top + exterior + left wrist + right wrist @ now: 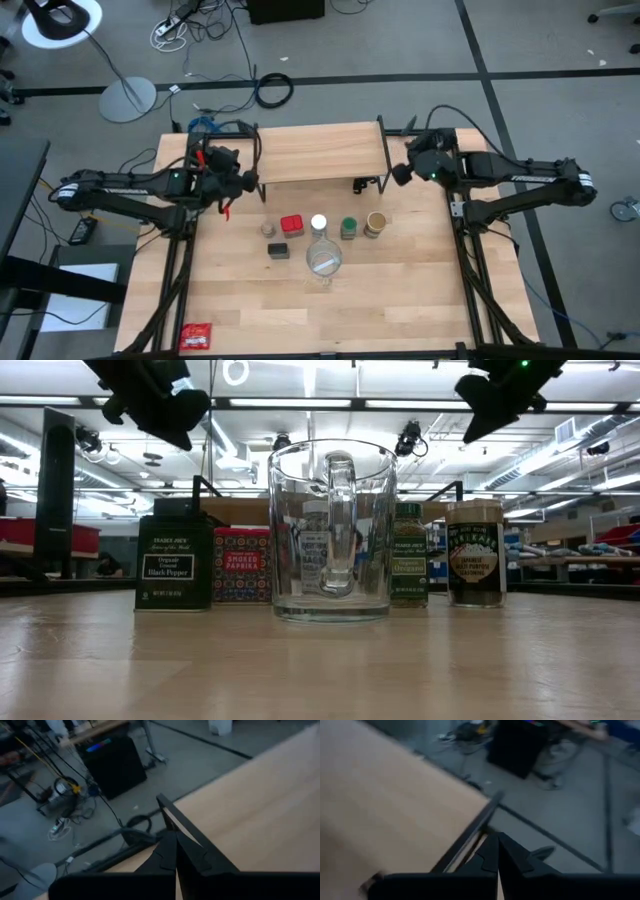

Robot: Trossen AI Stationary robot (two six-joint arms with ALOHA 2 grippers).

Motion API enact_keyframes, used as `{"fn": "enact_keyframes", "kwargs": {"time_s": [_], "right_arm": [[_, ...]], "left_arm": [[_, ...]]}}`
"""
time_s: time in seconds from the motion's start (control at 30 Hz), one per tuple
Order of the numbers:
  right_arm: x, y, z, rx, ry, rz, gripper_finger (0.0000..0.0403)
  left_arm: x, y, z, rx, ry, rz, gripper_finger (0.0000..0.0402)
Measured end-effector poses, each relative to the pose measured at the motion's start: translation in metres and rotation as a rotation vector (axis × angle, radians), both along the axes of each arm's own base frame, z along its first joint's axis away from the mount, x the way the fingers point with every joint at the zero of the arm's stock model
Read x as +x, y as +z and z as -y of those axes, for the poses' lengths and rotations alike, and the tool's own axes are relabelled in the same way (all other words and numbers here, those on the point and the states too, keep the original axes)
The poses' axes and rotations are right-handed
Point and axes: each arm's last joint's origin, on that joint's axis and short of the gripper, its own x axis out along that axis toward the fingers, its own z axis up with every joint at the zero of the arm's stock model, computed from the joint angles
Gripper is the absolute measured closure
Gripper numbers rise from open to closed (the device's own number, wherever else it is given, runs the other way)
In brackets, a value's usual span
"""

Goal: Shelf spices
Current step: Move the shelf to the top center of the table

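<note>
Beside the shelf [322, 152] ends, both hands are hovering pinched shut, empty; the spices [322, 228] are standing frontward, the tan-lidded jar [376, 223] nearest the right hand [402, 172].

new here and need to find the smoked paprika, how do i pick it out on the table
Start at the light wood shelf at the far side of the table; a row of small spice containers sits just in front of it. The smoked paprika tin is in that row, left of the white-lidded jar. It is the only red, square tin there; the black pepper tin nearby is dark green.
</note>
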Motion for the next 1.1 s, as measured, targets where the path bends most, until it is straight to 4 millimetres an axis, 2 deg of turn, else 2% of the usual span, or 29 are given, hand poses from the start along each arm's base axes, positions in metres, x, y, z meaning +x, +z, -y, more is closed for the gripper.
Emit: {"fn": "enact_keyframes", "kwargs": {"time_s": [0.13,0.3,0.43,0.67,0.9,1.0,1.1], "right_arm": [[-0.001,-0.014,-0.009,0.062,0.124,-0.016,0.0403],[-0.008,-0.031,-0.017,0.121,0.149,0.008,0.0390],[-0.012,-0.035,-0.021,0.130,0.157,0.040,0.0361],[-0.007,-0.036,-0.023,0.098,0.203,0.083,0.0292],[-0.005,-0.038,-0.024,0.130,0.242,0.077,0.0204],[-0.004,-0.039,-0.025,0.133,0.245,0.068,0.0170],[-0.004,-0.039,-0.025,0.137,0.248,0.064,0.0147]], "left_arm": [[0.001,-0.002,-0.002,-0.067,-0.067,-0.035,0.0395],[0.001,-0.003,0.000,-0.090,-0.111,-0.045,0.0373],[-0.002,0.000,0.003,-0.095,-0.130,-0.025,0.0328],[-0.002,0.000,0.008,-0.175,-0.168,0.050,0.0233],[0.005,-0.043,0.022,-0.252,-0.203,0.148,0.0158],[0.004,-0.062,0.029,-0.284,-0.196,0.199,0.0139],[0.001,-0.072,0.034,-0.289,-0.174,0.245,0.0132]]}}
